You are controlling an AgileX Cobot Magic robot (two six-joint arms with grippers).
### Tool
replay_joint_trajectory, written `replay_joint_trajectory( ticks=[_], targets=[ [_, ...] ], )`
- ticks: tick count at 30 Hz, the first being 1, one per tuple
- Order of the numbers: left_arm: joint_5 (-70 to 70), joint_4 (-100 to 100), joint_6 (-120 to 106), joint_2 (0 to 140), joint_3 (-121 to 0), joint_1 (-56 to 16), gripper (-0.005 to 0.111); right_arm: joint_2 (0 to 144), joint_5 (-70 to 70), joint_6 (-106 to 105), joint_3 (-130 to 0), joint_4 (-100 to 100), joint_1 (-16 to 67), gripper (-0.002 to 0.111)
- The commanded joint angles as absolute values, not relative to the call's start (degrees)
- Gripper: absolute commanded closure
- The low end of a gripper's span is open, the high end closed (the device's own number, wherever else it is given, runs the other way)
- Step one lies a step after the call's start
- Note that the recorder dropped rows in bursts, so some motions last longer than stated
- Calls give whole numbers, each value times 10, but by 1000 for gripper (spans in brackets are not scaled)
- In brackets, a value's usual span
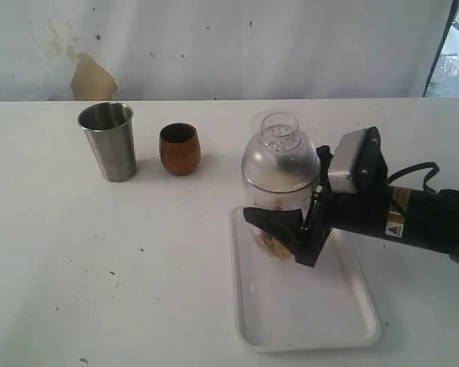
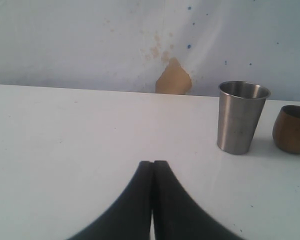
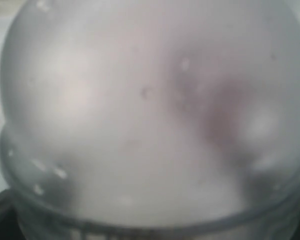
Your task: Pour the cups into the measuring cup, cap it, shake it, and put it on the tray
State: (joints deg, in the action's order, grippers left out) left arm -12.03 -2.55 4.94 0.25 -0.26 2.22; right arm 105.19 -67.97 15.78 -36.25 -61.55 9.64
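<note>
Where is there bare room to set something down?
Free: the tray's near half, and the table left of it, in front of the steel tumbler and wooden cup. Crowded: the tray's far corner, where the right gripper straddles the measuring cup.

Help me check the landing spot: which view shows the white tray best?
The exterior view: the tray shows almost whole, with the right gripper holding the measuring cup at its far end. The left wrist view sees the steel tumbler and wooden cup, no tray; the right wrist view is filled by the blurred cap.
</note>
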Motion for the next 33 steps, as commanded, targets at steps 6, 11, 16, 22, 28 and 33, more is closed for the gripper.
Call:
replay_joint_trajectory(
  ticks=[6, 11, 16, 22, 28, 33],
  targets=[
    [-115, -26, 49, 0, 0, 22, 107, 1094, -700, 117, -369, -533, 126, 108],
    [-115, -26, 49, 0, 0, 22, 107, 1094, -700, 117, -372, -530, 126, 107],
    [-115, -26, 49, 0, 0, 22, 107, 1094, -700, 153, -372, -538, 126, 76],
    [-115, -26, 49, 0, 0, 22, 107, 1094, -700, 156, -372, -542, 126, 16],
    [-115, -26, 49, 0, 0, 22, 107, 1094, -700, 155, -372, -542, 126, 10],
    [-115, -26, 49, 0, 0, 22, 107, 1083, -700, 152, -372, -538, 126, 10]
  ],
)
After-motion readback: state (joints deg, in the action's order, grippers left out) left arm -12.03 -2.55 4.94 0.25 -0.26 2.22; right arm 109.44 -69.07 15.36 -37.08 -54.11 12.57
